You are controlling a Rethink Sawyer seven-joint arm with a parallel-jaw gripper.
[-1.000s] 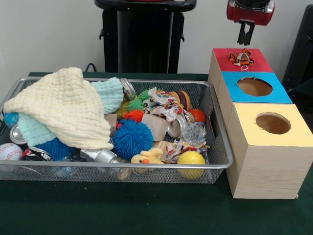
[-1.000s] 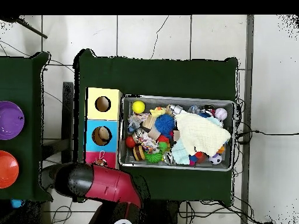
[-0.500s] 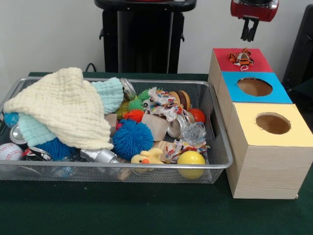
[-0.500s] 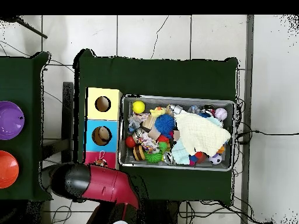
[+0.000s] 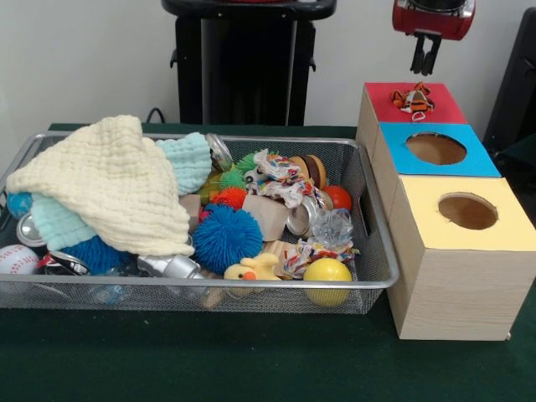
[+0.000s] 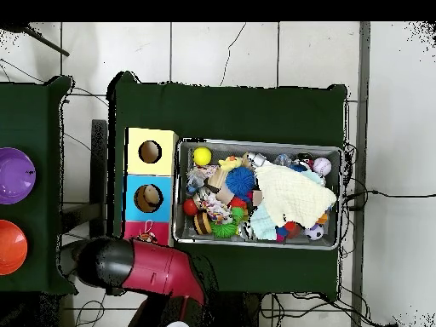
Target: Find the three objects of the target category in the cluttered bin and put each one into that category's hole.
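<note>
A small orange, black and white striped plush toy (image 5: 414, 100) lies on the red top of the far box (image 5: 442, 109), over its hole. My gripper (image 5: 425, 60) hangs above and just behind it, clear of the toy, closed with nothing between its fingers. In the overhead view the toy (image 6: 149, 232) shows on the red box, beside the arm's red and black head (image 6: 111, 262), which hides the gripper. The wire mesh bin (image 5: 378, 283) holds a heap of mixed toys.
Blue-topped (image 5: 481, 161) and yellow-topped (image 5: 512, 224) boxes with round holes stand in front of the red one. In the bin lie a yellow cloth (image 5: 109, 180), a blue spiky ball (image 5: 226, 237), a yellow ball (image 5: 327, 276), a duck (image 5: 255, 268) and a baseball (image 5: 17, 260).
The gripper has stayed almost still above the red box. The striped toy stays where it lay on the red top.
</note>
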